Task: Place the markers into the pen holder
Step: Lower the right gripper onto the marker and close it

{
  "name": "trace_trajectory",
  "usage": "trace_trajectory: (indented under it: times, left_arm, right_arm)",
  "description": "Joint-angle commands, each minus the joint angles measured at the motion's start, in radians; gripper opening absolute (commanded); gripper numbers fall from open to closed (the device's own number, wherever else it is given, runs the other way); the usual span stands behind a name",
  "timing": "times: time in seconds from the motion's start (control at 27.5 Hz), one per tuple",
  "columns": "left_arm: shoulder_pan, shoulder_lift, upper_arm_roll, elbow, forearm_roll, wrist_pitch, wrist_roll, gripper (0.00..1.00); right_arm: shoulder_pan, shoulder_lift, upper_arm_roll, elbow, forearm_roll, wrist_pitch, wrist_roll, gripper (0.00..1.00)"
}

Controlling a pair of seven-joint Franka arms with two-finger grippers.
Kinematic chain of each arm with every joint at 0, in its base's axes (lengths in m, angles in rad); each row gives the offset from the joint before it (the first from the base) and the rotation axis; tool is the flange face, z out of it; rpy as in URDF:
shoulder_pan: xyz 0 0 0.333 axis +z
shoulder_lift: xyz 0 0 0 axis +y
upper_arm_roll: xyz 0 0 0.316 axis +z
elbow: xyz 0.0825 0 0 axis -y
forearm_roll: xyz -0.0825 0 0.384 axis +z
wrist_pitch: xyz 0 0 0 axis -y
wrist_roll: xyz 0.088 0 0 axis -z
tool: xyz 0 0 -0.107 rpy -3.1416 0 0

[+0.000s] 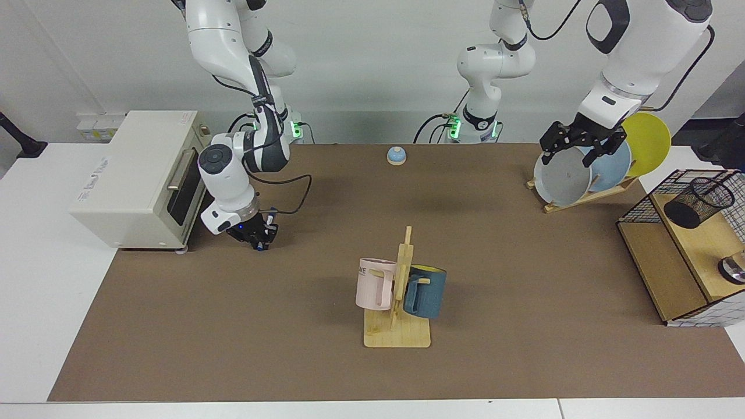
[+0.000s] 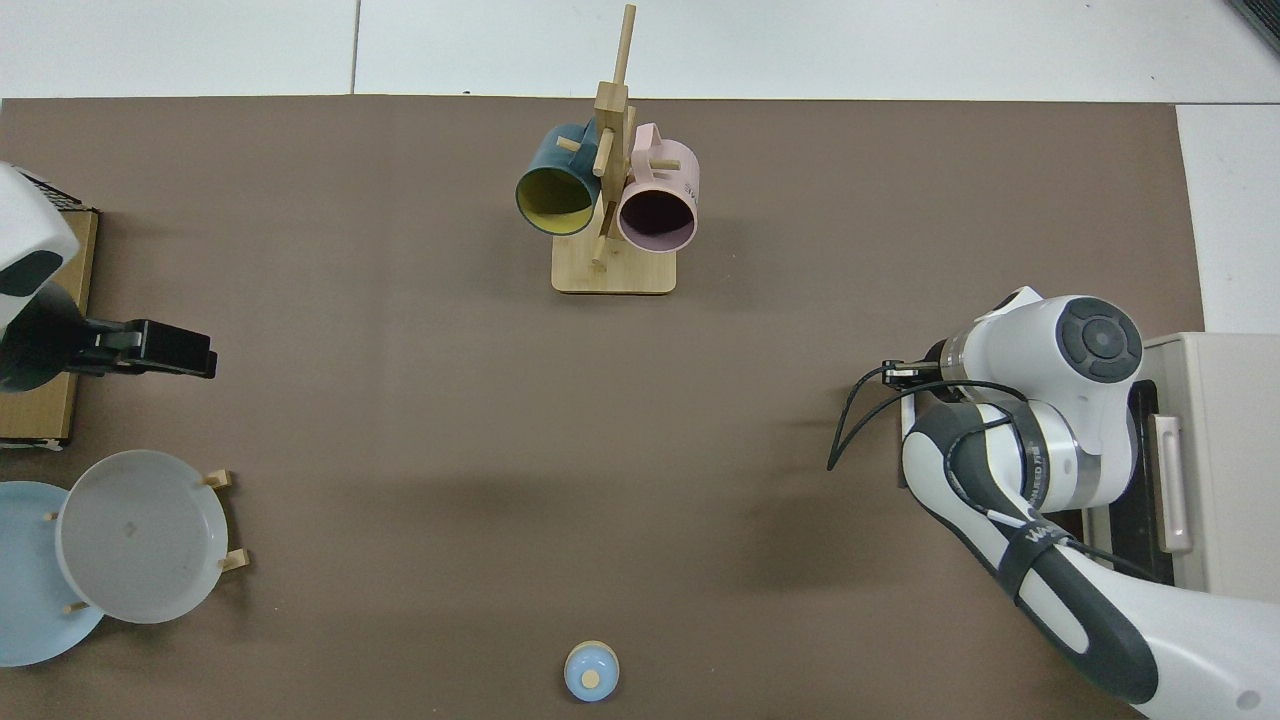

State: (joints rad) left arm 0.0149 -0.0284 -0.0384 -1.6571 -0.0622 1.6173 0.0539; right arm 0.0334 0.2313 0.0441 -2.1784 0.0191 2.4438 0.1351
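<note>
Right end effector (image 1: 259, 235) sits low at the tabletop's (image 1: 291, 326) nine o'clock side, clamped around the marker (image 1: 265, 236). Left end effector (image 1: 582, 148), fingers spread, waits over plates at two o'clock; the holder (image 1: 698, 202) lies tipped at three o'clock.

Worktop (image 1: 524, 361): brown mat over a white surface. Arms: white shells with dark grey joint sections; green indicator lights at both bases. Right end effector (image 1: 256, 235): black, with a small blue light on its body. Left end effector (image 1: 582, 142): black. Marker (image 1: 265, 240): only a white and blue fragment is visible. Pen holder (image 1: 698, 202): black wire mesh. Basket (image 1: 640, 210): black wire grid over light wood panels. Oven (image 1: 134, 174): cream. Mug rack (image 1: 398, 326): light wood. Mugs: pink (image 1: 375, 283); dark teal with yellow interior (image 1: 425, 291). Plates: grey (image 1: 561, 176), light blue (image 1: 611, 169), yellow (image 1: 649, 142). Bell (image 1: 396, 155): light blue.
</note>
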Motion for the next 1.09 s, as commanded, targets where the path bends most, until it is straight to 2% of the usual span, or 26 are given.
trace_trajectory:
  times: [0.0, 0.51, 0.65, 0.76, 0.94, 1.05]
  left_arm:
    - [0.002, -0.028, 0.003, -0.029, -0.01, 0.021, -0.005, 1.0]
    - [0.023, -0.033, 0.014, 0.01, -0.004, 0.001, -0.002, 1.0]
    - [0.019, -0.031, 0.011, 0.01, -0.004, 0.009, 0.009, 1.0]
    - [0.017, -0.03, 0.006, 0.013, -0.004, 0.021, 0.01, 1.0]
    - [0.013, -0.024, 0.003, 0.019, -0.013, 0.042, 0.014, 1.0]
    - [0.005, -0.025, -0.001, 0.014, -0.016, 0.049, 0.035, 1.0]
  right_arm:
    - [0.002, -0.006, 0.008, -0.009, 0.001, 0.007, 0.049, 0.0]
    - [0.005, -0.015, 0.01, 0.012, 0.001, -0.008, 0.132, 0.0]
    - [0.011, -0.027, 0.022, 0.109, 0.005, -0.152, 0.237, 0.0]
    - [0.059, -0.046, 0.022, 0.176, 0.021, -0.244, 0.317, 0.0]
    - [0.094, -0.078, 0.022, 0.25, 0.025, -0.354, 0.483, 0.0]
    - [0.126, -0.096, 0.022, 0.278, 0.074, -0.402, 0.573, 0.0]
